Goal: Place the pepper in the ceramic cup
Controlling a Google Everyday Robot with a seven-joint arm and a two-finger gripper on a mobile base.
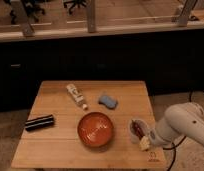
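Observation:
The small white ceramic cup (136, 131) stands at the table's right, just right of the orange-red bowl (95, 129). The dark red pepper (139, 128) lies at the cup's mouth, its near end running toward my gripper. My gripper (144, 145), with its pale yellowish tip, sits right at the cup's front side, shut on the pepper's near end. The white arm (180, 125) reaches in from the right.
A white tube (76, 95) and a blue sponge (108, 101) lie toward the back of the wooden table (50, 145). A black oblong object (39, 122) lies at the left. The table's right edge is just right of the cup.

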